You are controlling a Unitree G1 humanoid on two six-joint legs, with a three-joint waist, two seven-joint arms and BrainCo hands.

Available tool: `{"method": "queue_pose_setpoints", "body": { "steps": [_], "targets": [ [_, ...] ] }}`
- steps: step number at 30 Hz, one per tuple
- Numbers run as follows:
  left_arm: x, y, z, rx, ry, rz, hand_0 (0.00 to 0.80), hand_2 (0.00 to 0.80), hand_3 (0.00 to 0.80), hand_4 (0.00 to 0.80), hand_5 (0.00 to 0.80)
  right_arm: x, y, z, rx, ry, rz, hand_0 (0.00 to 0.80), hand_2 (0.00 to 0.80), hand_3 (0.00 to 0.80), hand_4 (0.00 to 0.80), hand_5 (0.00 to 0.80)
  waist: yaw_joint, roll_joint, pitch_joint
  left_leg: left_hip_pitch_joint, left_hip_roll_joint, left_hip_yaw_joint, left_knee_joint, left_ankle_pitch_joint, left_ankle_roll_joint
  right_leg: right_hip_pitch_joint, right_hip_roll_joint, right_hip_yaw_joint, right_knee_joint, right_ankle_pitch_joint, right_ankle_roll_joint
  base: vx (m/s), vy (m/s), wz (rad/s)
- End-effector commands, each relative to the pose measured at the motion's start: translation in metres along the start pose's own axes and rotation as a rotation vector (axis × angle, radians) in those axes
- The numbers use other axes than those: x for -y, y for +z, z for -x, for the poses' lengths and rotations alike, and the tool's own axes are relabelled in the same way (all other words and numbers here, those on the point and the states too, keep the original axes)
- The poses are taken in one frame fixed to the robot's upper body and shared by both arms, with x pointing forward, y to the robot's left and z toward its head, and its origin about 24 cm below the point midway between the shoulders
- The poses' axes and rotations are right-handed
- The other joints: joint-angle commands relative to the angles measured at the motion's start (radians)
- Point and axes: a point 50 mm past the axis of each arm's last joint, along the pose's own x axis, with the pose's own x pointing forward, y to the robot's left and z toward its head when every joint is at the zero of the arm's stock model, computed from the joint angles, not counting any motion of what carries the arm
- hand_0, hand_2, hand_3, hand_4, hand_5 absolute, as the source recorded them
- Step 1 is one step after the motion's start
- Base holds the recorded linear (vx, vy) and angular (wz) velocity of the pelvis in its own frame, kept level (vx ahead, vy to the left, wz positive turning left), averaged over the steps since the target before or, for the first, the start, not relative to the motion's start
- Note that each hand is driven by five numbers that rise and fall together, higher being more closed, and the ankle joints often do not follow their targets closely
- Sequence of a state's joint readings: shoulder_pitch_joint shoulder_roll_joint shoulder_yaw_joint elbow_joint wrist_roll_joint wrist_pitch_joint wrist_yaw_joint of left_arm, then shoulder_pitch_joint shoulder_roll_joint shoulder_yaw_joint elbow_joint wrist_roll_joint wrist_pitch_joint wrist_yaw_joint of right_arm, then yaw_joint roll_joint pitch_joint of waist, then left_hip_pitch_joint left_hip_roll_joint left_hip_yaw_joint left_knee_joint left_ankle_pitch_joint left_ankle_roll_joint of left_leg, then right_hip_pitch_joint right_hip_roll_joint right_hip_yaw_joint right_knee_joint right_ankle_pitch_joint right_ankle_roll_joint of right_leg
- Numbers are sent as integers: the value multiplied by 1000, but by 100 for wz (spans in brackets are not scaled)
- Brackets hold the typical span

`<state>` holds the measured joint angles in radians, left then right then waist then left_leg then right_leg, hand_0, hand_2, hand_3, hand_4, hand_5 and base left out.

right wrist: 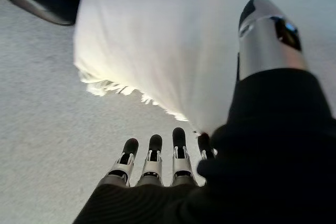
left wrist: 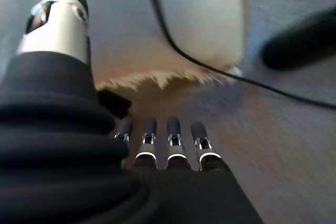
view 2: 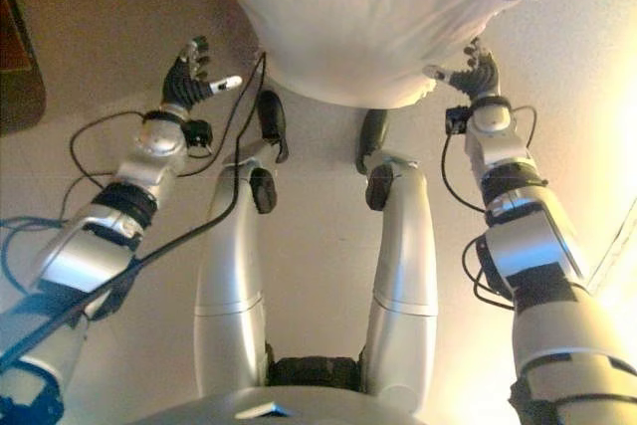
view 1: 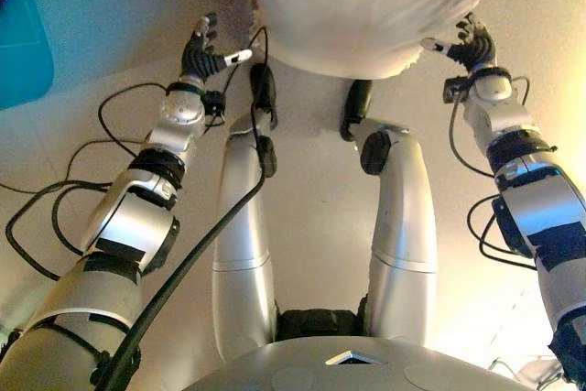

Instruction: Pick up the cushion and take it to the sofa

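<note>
The cushion [view 1: 366, 6] lies on the floor [view 1: 110, 52] between the left hand [view 1: 203, 50] and right hand [view 1: 467, 46]. Both hands are spread open; nothing is gripped. Lifting and carrying remain.

A large white cushion [view 1: 366, 6] lies on the floor, plump and rounded, its soft fabric lightly creased. One corner is gathered into a small tuft, and a fringed edge shows along its underside. It sits between the two hands: the left hand [view 1: 203, 50] is near its one side without touching, and the right hand [view 1: 467, 46] is just beside its other side, fingers extended toward it.
</note>
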<state>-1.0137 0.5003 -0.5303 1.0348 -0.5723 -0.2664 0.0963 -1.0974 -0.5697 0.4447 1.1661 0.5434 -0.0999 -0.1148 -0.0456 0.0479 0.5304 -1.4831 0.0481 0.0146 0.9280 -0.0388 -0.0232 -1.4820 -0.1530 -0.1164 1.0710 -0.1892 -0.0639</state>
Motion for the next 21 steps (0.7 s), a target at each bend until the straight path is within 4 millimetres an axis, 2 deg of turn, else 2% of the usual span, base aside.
{"method": "queue_pose_setpoints", "body": {
  "steps": [1, 11, 16, 21],
  "targets": [
    [0, 14, -5, 27, -35, 65, 0, 0, 0, 0, 0, 16, 1, -1, -12, -18, -14, 0, 0, 0, 0, 0, -10, 32, -10, 18, 2, 39, 68, -126, 23, 31, 19, 107, -74, 69, 64, 34, -12, -15],
    [7, 68, -28, 79, -85, 66, 0, 0, 0, 0, 0, 8, 35, -8, 56, 32, -48, 0, 0, 0, 0, 0, -37, 32, -10, 49, 17, 42, 44, -124, 7, 56, 25, 114, -96, 71, 68, 51, -22, -7],
    [8, 79, -33, 67, -48, 83, 0, 0, 0, 0, 0, 0, 57, -10, 123, 66, -39, 0, 0, 0, 0, 0, -44, 39, -10, 80, 20, 45, 6, -121, -4, 81, 28, 114, -134, 73, 72, 25, -16, -3],
    [-2, 84, -36, 55, 17, 84, 0, 0, 0, 0, 0, -3, 81, -12, 175, 82, -7, 0, 0, 0, 0, 0, -45, 46, -10, 109, 21, 51, -46, -116, -15, 107, 35, 112, -185, 74, 72, 13, -12, -9]
  ]
}}
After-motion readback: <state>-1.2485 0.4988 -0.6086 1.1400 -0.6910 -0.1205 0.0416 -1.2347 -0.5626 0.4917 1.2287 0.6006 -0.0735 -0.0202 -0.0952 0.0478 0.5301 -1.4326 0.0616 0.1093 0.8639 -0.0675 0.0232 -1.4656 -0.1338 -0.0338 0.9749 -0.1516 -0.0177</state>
